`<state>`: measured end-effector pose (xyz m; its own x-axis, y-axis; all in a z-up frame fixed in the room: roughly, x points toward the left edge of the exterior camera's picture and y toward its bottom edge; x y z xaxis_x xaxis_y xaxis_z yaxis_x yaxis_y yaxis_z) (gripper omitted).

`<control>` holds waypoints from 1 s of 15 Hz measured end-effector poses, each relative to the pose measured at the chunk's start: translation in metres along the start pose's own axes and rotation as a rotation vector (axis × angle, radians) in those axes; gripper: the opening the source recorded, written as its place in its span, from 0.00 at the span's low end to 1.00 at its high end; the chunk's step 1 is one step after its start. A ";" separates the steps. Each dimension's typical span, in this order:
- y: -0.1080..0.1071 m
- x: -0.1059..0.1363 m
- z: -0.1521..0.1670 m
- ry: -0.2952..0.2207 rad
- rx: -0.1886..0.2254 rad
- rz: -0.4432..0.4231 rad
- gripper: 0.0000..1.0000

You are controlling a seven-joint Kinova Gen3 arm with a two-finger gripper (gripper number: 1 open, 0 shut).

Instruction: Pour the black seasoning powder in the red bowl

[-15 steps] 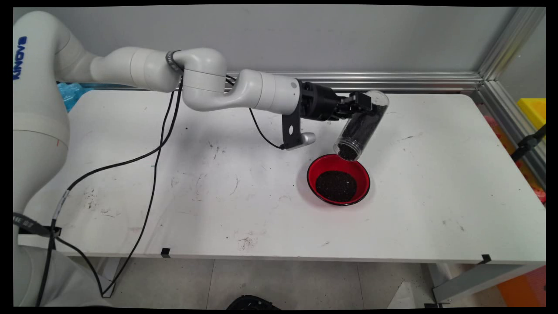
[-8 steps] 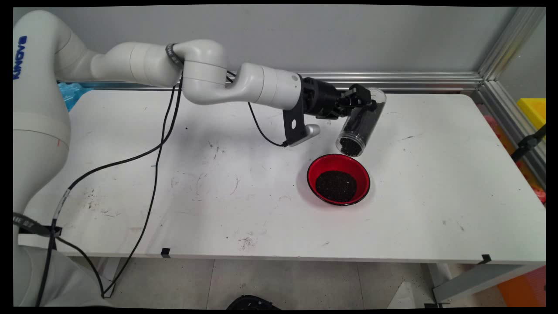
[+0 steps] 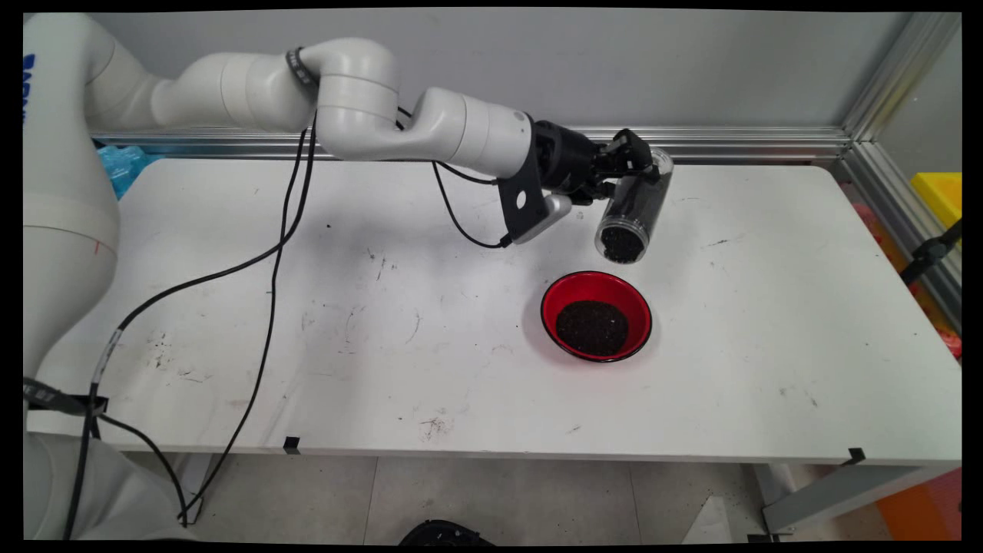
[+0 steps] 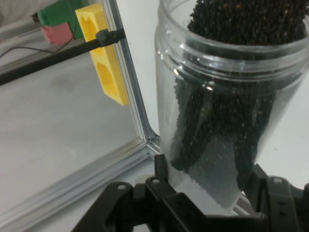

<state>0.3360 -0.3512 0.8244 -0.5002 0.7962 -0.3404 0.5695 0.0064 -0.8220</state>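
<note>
My black gripper (image 3: 634, 163) is shut on a clear plastic jar (image 3: 633, 207) with small black grains inside. The jar hangs tilted, its open mouth pointing down toward the near side, above and just behind a red bowl (image 3: 596, 315). The bowl stands on the white table (image 3: 384, 322) and holds a dark heap of the same grains. In the hand view the jar (image 4: 227, 96) fills the right half, grains piled at its mouth, and the gripper (image 4: 207, 193) clamps its lower body from both sides.
An aluminium frame rail (image 3: 737, 142) runs along the table's back edge and down the right side. A yellow block (image 3: 938, 192) sits beyond the right rail. Black cables (image 3: 269, 292) hang from the arm over the table's left half.
The gripper has lifted the jar and drawn it back from the bowl, tipping it nearer to level. The jar's mouth now stands higher above the bowl's far rim.
</note>
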 end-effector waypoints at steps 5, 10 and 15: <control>-0.015 -0.005 -0.007 0.005 -0.034 -0.103 0.00; -0.031 -0.012 -0.016 0.016 -0.074 -0.216 0.00; -0.044 -0.019 -0.024 0.026 -0.106 -0.325 0.00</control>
<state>0.3360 -0.3519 0.8776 -0.6505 0.7574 -0.0559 0.4488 0.3239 -0.8329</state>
